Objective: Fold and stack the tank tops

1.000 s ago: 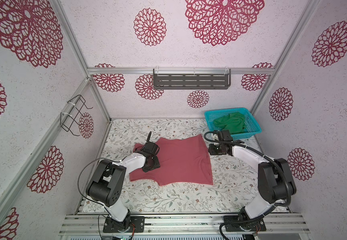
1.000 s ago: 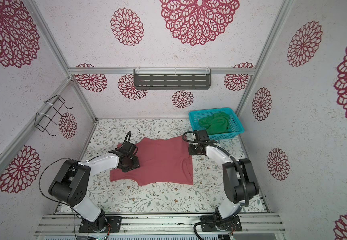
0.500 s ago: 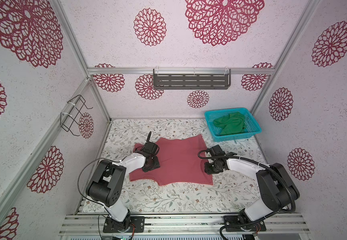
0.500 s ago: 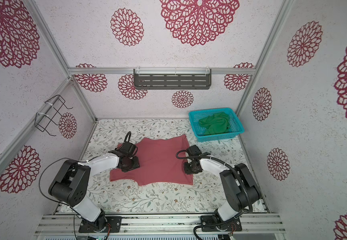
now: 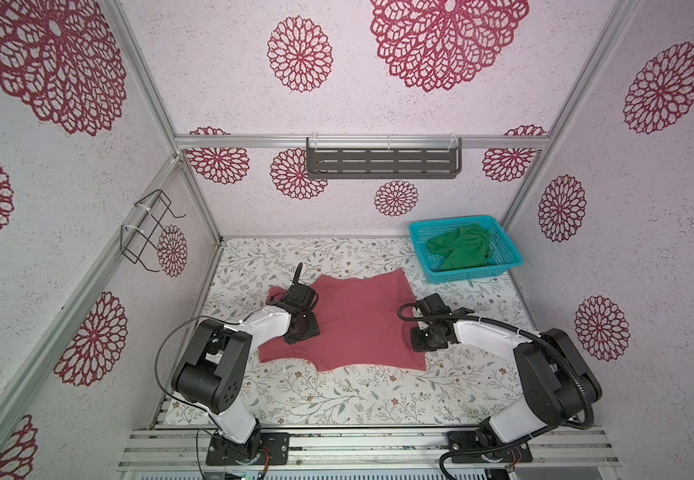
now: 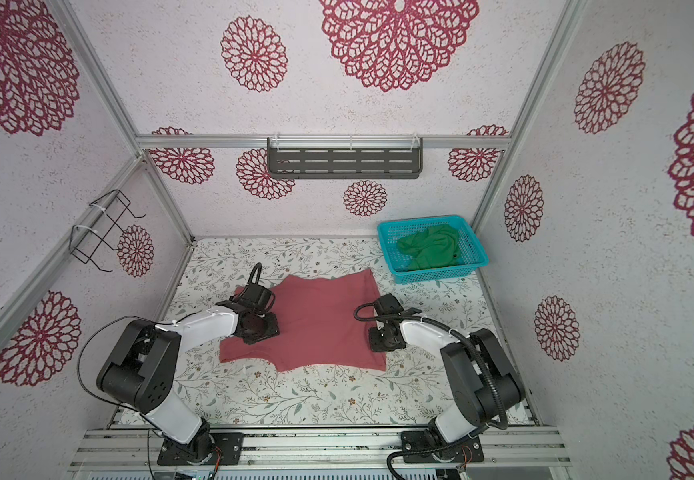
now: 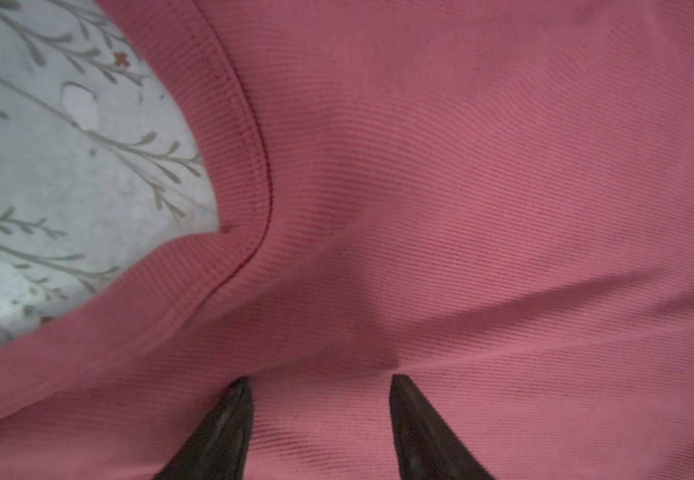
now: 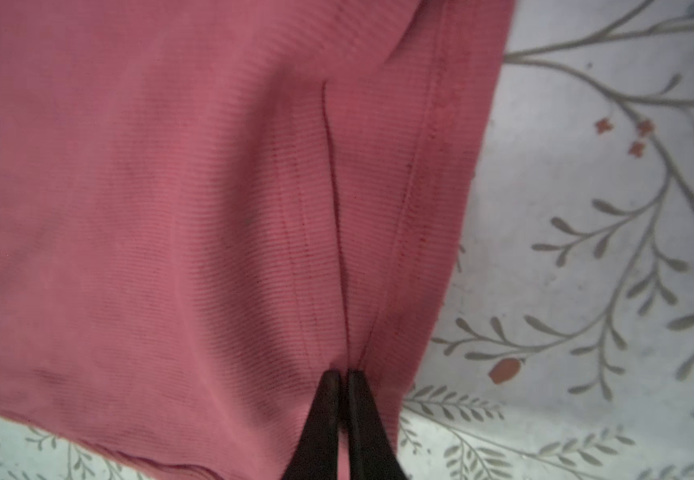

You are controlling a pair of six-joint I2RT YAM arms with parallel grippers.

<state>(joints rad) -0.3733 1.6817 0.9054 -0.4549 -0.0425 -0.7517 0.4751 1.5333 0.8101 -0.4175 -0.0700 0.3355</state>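
Pink tank top (image 5: 357, 324) spread out, right tool (image 8: 343, 374) pinching its edge

In both top views we see the pink tank top lying opened out in the middle of the floral worktop (image 5: 337, 395), a bit rumpled. The right tool sits at the top's 3 o'clock edge. It's clenched tight on a little ridge of pink cloth just inside the hem, with a crease running away from the tips. The left tool (image 7: 320, 382) is over at the 9 o'clock side, next to a curved hemmed opening. Its jaws are apart and its tips are down against the fabric, gripping nothing as far as we can tell. The green tank top (image 5: 461, 251) is crumpled up in the turquoise basket (image 5: 474, 274) at the worktop's 1 o'clock corner, well apart from both tools.
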